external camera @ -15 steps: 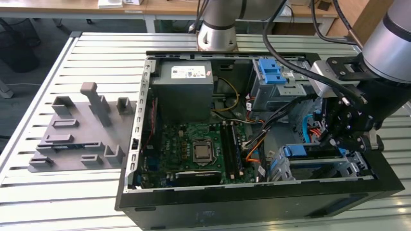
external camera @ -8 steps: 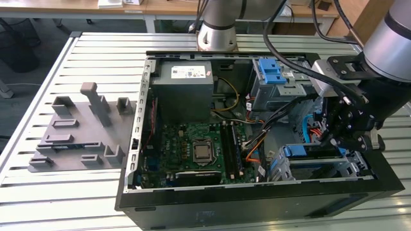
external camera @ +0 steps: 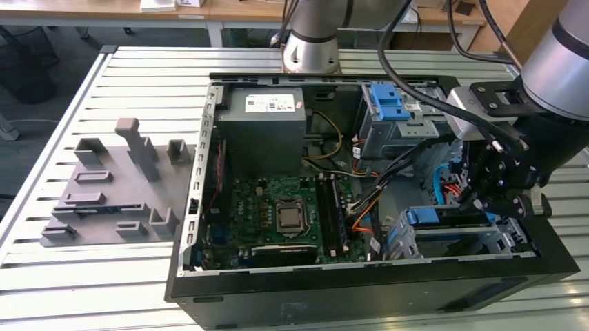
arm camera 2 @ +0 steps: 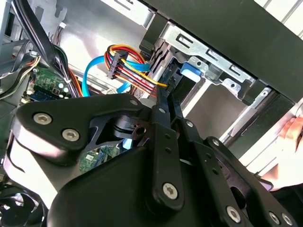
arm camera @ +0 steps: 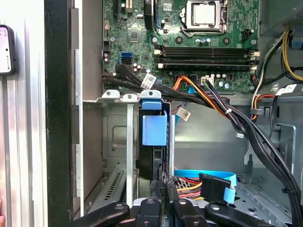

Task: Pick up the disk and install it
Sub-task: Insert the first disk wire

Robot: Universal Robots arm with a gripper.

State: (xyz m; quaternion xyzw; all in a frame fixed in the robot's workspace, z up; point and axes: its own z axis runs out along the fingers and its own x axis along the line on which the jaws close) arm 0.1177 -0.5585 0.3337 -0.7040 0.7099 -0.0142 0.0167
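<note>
The arm reaches down into the open computer case (external camera: 368, 289), which lies on the slatted worktop (external camera: 110, 276). Its hand (external camera: 492, 200) is low at the exterior view's right side of the case, just over the grey metal drive cage (external camera: 460, 238). In the first wrist view the disk (arm camera: 154, 142) stands on edge inside a slot of this cage, its blue bracket tab (arm camera: 154, 128) facing outward and its dark body below it. The black fingers (arm camera: 163, 196) of the hand are drawn narrow, close together around the lower edge of the disk; if they truly press it I cannot tell. Near the fingers lie a blue flat cable (arm camera: 203, 175) and a bundle of red, yellow and black wires (arm camera 2: 128, 66). The motherboard (external camera: 281, 214) lies in the middle of the case. On the worktop at the exterior view's left stands a grey plastic fixture (external camera: 115, 189), close beside the case.
</note>
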